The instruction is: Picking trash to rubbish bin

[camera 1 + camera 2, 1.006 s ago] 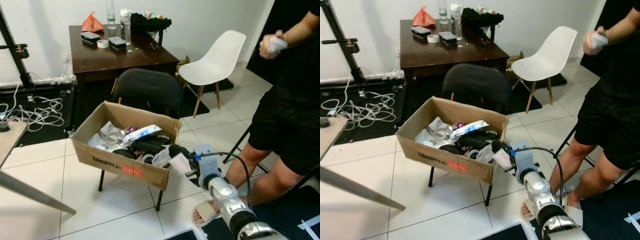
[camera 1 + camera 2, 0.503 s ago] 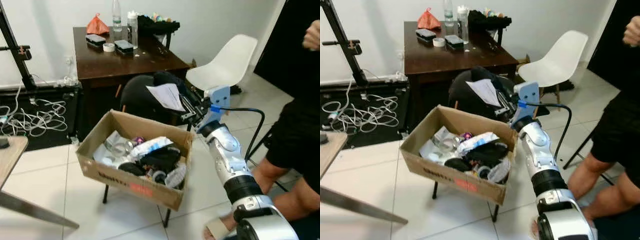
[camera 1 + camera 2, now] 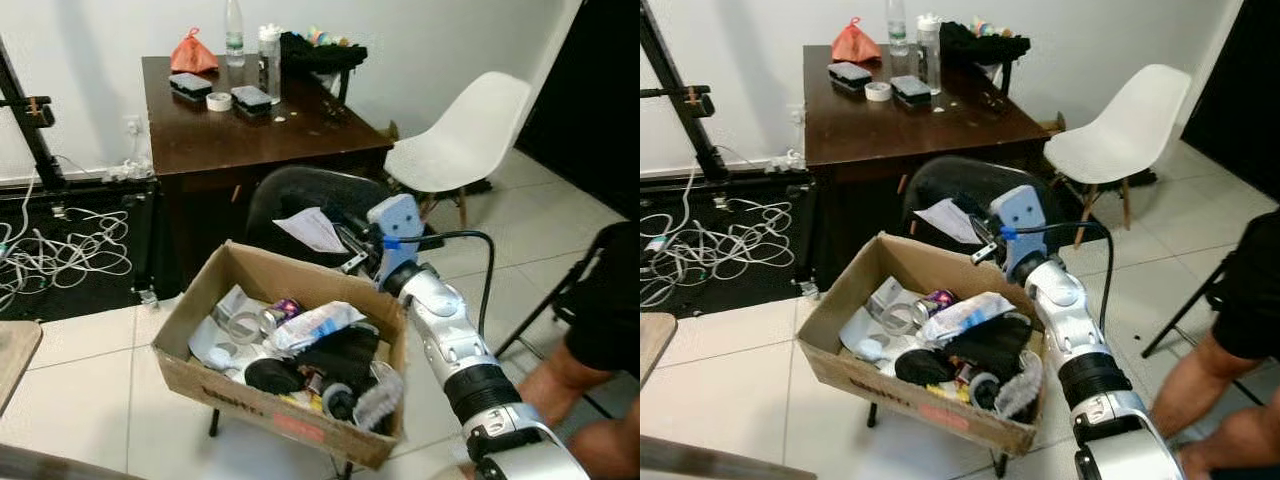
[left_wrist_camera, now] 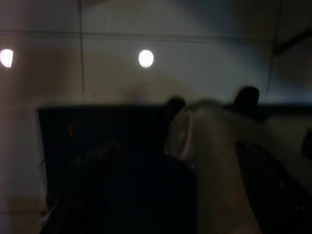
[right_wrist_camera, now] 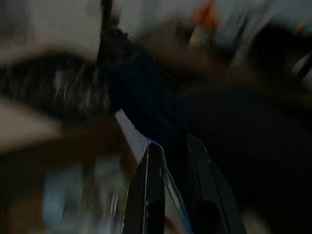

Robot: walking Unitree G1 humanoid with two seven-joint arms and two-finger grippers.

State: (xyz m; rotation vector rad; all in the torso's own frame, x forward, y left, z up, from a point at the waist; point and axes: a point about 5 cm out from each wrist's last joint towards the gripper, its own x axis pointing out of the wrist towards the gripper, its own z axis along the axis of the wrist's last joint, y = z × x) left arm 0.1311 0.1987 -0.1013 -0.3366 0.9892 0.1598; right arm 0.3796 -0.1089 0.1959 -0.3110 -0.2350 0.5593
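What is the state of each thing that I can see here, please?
Right gripper: shut on the paper, above the box's far edge.
Paper: held in the air, not yet dropped.
Cardboard box: open, resting on the black chair, nearly full of trash.
White chair: upright, unoccupied.
Bottles: standing upright on the brown table.

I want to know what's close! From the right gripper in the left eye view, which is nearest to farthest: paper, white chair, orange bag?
1. Paper, held in the right gripper.
2. White chair, to its right, farther back.
3. Orange bag, on the far desk corner.
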